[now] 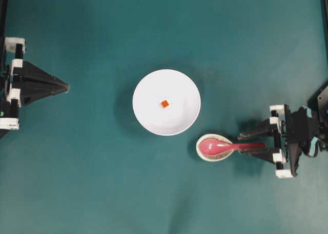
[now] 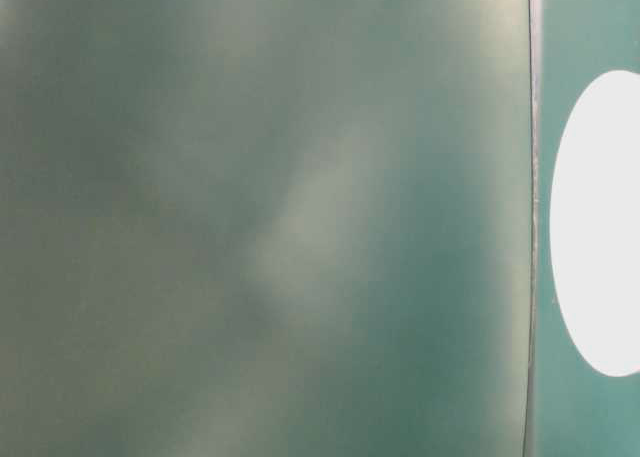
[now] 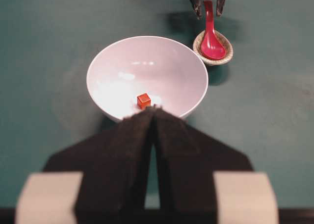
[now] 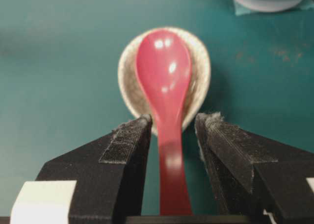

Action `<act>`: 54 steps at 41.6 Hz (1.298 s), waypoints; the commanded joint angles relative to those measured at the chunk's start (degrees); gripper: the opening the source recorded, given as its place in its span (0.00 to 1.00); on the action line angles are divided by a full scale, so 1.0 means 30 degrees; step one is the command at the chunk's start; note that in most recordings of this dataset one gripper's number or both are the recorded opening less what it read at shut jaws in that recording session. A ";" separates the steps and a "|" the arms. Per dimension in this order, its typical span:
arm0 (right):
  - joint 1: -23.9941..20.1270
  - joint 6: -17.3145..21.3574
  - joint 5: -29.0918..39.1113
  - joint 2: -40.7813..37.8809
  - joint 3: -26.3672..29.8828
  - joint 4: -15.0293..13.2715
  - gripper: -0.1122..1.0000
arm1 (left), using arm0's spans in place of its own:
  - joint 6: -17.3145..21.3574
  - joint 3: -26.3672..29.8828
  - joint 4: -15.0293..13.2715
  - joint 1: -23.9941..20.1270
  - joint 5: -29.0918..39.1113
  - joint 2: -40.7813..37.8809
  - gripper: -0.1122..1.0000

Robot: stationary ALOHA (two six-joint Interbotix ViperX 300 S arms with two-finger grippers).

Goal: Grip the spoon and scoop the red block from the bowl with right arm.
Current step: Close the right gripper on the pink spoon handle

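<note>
Overhead view: the white bowl [image 1: 166, 102] sits mid-frame on the teal bench [image 1: 92, 183], the red block [image 1: 164, 104] inside it. Lower right, the spoon [image 1: 225, 146] lies in a speckled rest [image 1: 213, 148]; the right tool [image 1: 246, 144] straddles its handle, fingers spread, not touching. The left tool [image 1: 65, 86], at left, is closed and empty.

Right wrist view: the spoon's handle runs between the parted fingers [image 4: 126, 140].

The bowl [image 1: 166, 102] sits mid-bench [image 1: 92, 183], with the block [image 1: 164, 104] in it near its middle. Just beside the bowl, toward my right pincer [image 1: 246, 144], the spoon [image 1: 225, 146] lies in a small dish [image 1: 205, 153], its handle between my spread fingers. My left pincer [image 1: 65, 85] is well apart, across the bowl.
</note>
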State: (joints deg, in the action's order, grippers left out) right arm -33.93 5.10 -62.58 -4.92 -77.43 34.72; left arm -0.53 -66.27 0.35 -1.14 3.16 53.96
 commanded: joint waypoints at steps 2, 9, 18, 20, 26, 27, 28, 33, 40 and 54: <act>-0.0469 -0.0029 -0.0381 -0.0234 0.0176 0.0410 0.54 | 0.0059 0.0264 0.0059 -0.0088 -0.0029 -0.0117 0.10; -0.0645 -0.0029 -0.0820 -0.0674 0.0176 0.0586 0.54 | 0.0059 0.0264 0.0059 -0.0264 0.0088 -0.0146 0.10; -0.0732 -0.0029 -0.0879 -0.1143 0.0176 0.0586 0.54 | 0.0059 0.0264 0.0059 -0.0293 0.0117 -0.0117 0.10; -0.0762 -0.0029 -0.0938 -0.1260 0.0176 0.0586 0.54 | 0.0059 0.0264 0.0029 -0.0293 0.0088 -0.0117 0.10; -0.0762 -0.0029 -0.1113 -0.1377 0.0234 0.0586 0.54 | 0.0059 0.0264 0.0059 -0.0293 0.0117 -0.0117 0.10; -0.0791 -0.0029 -0.1143 -0.1377 0.0234 0.0586 0.54 | 0.0059 0.0264 0.0059 -0.0293 0.0117 -0.0117 0.10; -0.0762 -0.0029 -0.1143 -0.1377 0.0234 0.0586 0.54 | 0.0059 0.0264 0.0059 -0.0293 0.0088 -0.0117 0.10; -0.0791 -0.0029 -0.1113 -0.1377 0.0234 0.0586 0.54 | 0.0059 0.0264 0.0059 -0.0293 0.0117 -0.0117 0.10; -0.0791 -0.0029 -0.1025 -0.1377 0.0264 0.0615 0.53 | 0.0059 0.0264 0.0059 -0.0293 0.0117 -0.0117 0.10; -0.0762 -0.0029 -0.0996 -0.1377 0.0264 0.0703 0.53 | 0.0059 0.0264 0.0059 -0.0293 0.0117 -0.0088 0.10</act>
State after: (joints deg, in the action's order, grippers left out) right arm -36.04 5.19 -65.30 -9.49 -76.99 36.56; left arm -0.44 -66.27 0.44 -1.85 3.69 53.96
